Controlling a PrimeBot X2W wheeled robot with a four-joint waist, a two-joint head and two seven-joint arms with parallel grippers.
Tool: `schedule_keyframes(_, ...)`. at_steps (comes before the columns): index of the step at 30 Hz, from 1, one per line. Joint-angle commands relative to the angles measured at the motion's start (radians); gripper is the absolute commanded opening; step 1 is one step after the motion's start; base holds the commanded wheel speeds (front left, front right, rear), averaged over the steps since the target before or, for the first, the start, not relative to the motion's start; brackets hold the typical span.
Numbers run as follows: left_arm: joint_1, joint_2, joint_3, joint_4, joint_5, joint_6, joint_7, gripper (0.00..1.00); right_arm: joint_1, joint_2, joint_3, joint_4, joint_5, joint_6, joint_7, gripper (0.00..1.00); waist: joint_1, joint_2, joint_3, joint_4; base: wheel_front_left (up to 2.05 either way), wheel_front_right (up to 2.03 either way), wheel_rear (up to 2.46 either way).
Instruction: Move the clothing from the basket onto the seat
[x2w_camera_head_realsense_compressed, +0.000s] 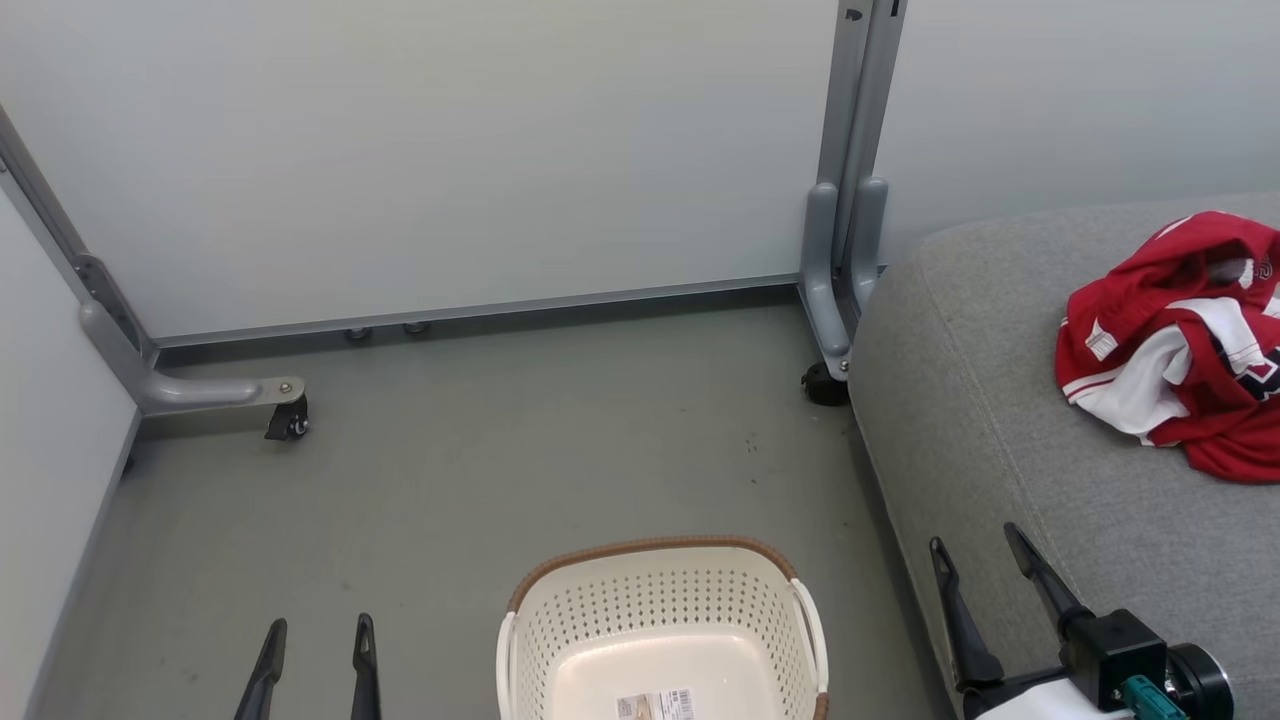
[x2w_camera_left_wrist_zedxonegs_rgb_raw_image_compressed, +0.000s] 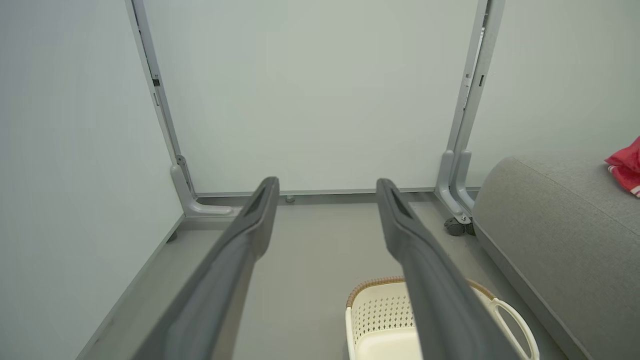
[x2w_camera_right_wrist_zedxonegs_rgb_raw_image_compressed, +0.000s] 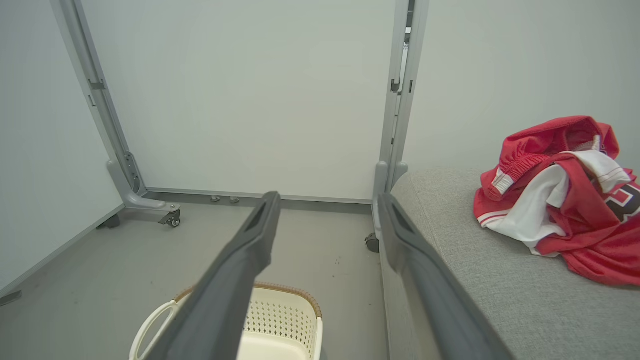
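A: Though named in the task as basket contents, where entered now?

B: Clothing (x2w_camera_head_realsense_compressed: 1175, 345): on the seat (x2w_camera_head_realsense_compressed: 1000, 430), at the far right of the head view; one crumpled heap, resting on the cushion, well apart from the basket (x2w_camera_head_realsense_compressed: 650, 548); no garment in the visible part of the basket, near end cut off by the frame.

A: Bearing from the tools?

B: Ahead and to the right of the right gripper (x2w_camera_head_realsense_compressed: 975, 538); right gripper the nearer, seen against the seat's edge; left gripper (x2w_camera_head_realsense_compressed: 320, 625) on the other side of the basket, well apart from the heap; no clear long axis to the heap, perhaps a little broader across than deep.

A: State of the tools?

B: Both with fingers spread wide; nothing between either pair.

A: Materials and shapes?

B: Clothing: soft, limp red sports fabric; white panels and stripes; gathered waistband at the top of the heap; black lettering partly hidden. Seat: light-grey woven fabric; rounded corner; stitched seam. Basket: cream perforated plastic; rounded rectangle; brown woven-look rim; white side handles; paper label (x2w_camera_head_realsense_compressed: 655, 705) on the base; set on the grey floor (x2w_camera_head_realsense_compressed: 450, 480).

A: Judgement?

B: Probably complete; any further reach best given to the right arm, forward and rightward, without crossing the basket.
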Motion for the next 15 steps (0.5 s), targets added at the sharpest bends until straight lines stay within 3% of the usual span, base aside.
schedule_keyframes(1,0.014,-0.001,0.001,0.003,0.008,-0.007,0.0,1.0,0.015,0.001,0.0,-0.003,-0.006,-0.001,-0.003,1.0,0.0001,0.0,0.001,-0.003,0.0,0.0,0.0)
schedule_keyframes(11,-0.004,-0.003,0.001,0.022,-0.006,-0.007,0.0,1.0,0.014,0.007,-0.004,0.005,-0.003,-0.001,-0.003,1.0,0.0001,0.0,-0.002,-0.011,0.0,0.0,0.0)
schedule_keyframes(12,0.001,-0.003,0.0,0.023,0.0,-0.01,0.0,0.0,0.0,0.01,-0.004,0.007,-0.001,0.0,0.0,0.0,0.0001,0.0,-0.002,-0.012,0.0,0.0,0.0)
schedule_keyframes(15,0.001,-0.006,-0.002,0.05,-0.005,-0.01,0.001,0.0,0.004,0.013,-0.002,0.029,0.004,0.0,0.002,0.0,0.0001,0.0,-0.002,-0.012,0.0,0.0,0.0)
